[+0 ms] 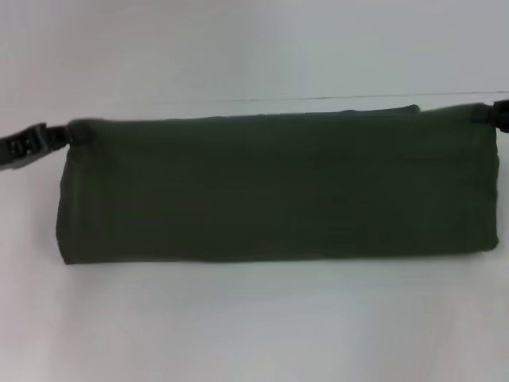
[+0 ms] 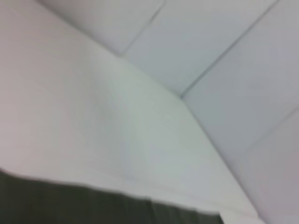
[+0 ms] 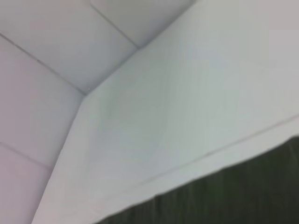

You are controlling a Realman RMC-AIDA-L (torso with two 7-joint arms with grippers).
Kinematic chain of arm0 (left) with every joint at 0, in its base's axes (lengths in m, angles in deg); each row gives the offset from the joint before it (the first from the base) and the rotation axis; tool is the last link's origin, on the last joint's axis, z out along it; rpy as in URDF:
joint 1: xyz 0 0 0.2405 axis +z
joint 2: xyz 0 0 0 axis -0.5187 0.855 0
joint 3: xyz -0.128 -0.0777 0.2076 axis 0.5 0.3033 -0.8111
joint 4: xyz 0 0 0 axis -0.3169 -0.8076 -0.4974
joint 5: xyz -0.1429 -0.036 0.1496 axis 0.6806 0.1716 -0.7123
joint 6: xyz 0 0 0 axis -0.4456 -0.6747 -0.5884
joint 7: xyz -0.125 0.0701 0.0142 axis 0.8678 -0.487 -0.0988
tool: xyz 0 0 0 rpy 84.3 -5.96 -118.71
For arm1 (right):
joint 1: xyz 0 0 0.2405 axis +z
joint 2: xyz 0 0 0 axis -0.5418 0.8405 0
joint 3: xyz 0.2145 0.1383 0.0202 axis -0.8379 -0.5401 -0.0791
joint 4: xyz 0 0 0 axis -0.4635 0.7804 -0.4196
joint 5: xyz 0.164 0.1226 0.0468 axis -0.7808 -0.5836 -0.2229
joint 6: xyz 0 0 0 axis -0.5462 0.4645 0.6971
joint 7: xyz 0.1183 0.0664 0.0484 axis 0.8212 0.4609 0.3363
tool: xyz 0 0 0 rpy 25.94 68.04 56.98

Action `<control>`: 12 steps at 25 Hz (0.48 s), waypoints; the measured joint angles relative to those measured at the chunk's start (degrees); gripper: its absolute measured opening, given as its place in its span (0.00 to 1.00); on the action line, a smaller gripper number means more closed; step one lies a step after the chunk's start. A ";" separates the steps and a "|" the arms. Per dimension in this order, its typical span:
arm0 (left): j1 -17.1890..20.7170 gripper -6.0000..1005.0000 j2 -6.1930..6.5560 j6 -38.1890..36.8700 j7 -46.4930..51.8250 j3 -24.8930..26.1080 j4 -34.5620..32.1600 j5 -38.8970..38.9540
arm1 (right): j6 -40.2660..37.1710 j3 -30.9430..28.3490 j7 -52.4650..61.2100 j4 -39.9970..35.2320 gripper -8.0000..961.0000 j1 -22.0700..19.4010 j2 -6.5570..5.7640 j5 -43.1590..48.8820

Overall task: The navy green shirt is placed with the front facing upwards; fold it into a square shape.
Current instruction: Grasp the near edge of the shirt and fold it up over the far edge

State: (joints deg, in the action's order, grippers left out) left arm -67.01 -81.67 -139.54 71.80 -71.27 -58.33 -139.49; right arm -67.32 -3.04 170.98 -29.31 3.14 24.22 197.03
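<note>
As both tools grip, shirt [image 1: 274, 191] lifted

Navy green shirt [image 1: 270, 191]: dark olive-green all over, plain, no lettering or pattern showing on visible face; folds read only as slightly darker bands. Same dull olive strip in both wrist views.
Counter [image 1: 254, 326]: white, plain, faint pinkish-to-greenish cast across surface.
Left claw [image 1: 60, 137]: black, at shirt's upper left corner.
Right claw [image 1: 483, 113]: black, at upper right corner.
Walls [image 2: 224, 56] beyond counter: pale grey-white, probably large panels, thin darker seam lines.
</note>
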 joint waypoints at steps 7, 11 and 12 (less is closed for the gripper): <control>-0.36 0.03 -3.61 9.68 -5.02 -0.17 1.40 4.62 | 6.93 0.10 -4.76 0.75 0.05 0.02 2.94 -2.93; -0.85 0.03 -5.21 16.16 -9.73 -0.45 4.82 8.34 | 11.72 0.29 -9.94 2.82 0.05 -0.03 4.97 -6.44; -1.03 0.03 -5.27 17.08 -10.47 -0.53 5.61 8.89 | 11.72 0.29 -9.94 2.82 0.05 -0.03 4.97 -6.44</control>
State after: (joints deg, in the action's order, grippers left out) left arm -68.04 -86.94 -122.46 61.32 -71.81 -52.73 -130.60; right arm -55.60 -2.74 161.05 -26.48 3.11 29.19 190.59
